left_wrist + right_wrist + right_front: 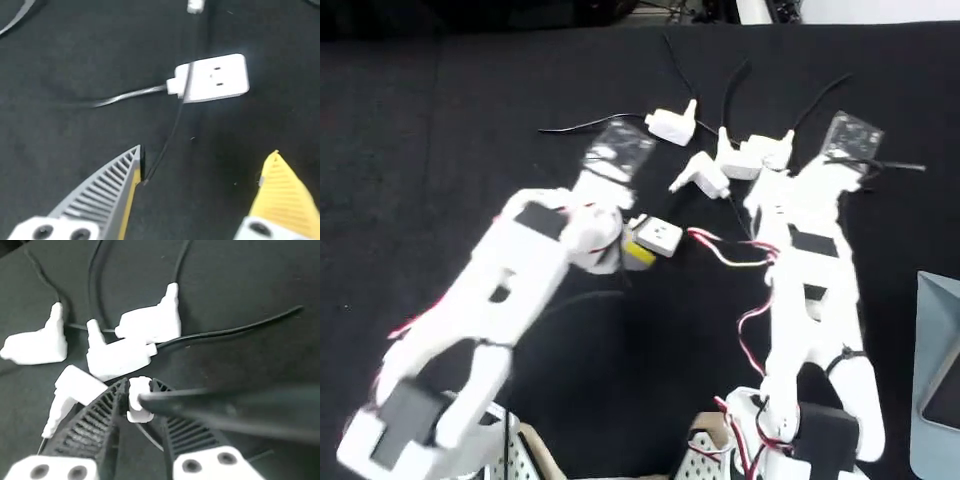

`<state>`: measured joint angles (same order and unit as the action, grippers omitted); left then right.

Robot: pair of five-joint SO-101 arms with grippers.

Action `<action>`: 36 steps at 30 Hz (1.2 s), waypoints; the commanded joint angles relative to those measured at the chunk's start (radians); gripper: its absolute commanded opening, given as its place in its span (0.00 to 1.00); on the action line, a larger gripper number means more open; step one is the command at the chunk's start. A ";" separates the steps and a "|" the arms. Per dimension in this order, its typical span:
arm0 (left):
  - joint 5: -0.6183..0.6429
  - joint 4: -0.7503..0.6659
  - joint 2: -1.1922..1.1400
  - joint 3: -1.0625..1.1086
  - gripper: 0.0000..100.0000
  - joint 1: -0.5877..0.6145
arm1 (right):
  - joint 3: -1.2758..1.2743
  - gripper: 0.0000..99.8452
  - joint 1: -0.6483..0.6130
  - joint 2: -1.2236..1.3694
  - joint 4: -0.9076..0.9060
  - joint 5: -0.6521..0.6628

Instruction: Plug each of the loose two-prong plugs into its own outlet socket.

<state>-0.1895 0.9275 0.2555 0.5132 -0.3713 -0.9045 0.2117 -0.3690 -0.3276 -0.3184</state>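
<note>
Though ribbed, pincer (139,386) around smooth plug (138,400)

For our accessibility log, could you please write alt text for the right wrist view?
The right gripper is shut on a small white plug over the black table. Just beyond it lie four more white connector bodies trailing black cords.

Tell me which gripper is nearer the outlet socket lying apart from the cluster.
Left. The left gripper is open just short of the outlet socket, facing it; the right gripper is farther off among the plugs, shut on a small white plug.
</note>
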 commanded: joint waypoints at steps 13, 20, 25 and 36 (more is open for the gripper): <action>-0.072 -0.123 -0.601 -0.536 0.37 -0.101 | 0.077 0.01 0.049 -0.001 0.021 -0.018; -0.072 -0.123 -0.681 -0.621 0.37 -0.110 | 0.077 0.01 0.049 -0.001 0.021 -0.017; -0.074 -0.124 -0.683 -0.584 0.37 -0.097 | 0.077 0.01 0.049 -0.001 0.021 -0.015; -0.120 -0.124 -0.683 -0.479 0.36 -0.027 | 0.073 0.01 0.041 -0.001 0.021 -0.011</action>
<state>-0.3030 0.8155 -0.4411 0.0238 -0.4250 -0.8999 0.2455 -0.3690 -0.3261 -0.3261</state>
